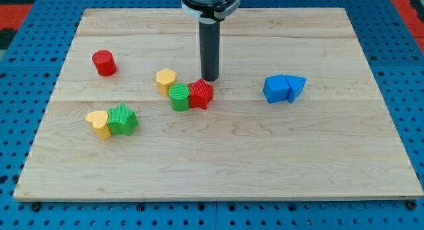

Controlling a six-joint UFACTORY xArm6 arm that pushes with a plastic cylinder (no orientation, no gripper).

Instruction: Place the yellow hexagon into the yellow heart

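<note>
yellow hexagon [165,80] sits left of my tip [209,79]; yellow heart [99,123] lower left. best circled behind (clear of red star [201,94]), then pushed steadily. no jaws.

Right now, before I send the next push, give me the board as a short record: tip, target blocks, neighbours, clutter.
tip: my tip sits just above the red star block, toward the view's top
mover: yellow hexagon block, left of my tip, apart from it
goal: yellow heart block, lower left, apart from the hexagon
neighbours: green round block touches the hexagon and the red block; green star block touches the heart
clutter: red cylinder; two blue blocks together on the right
</note>
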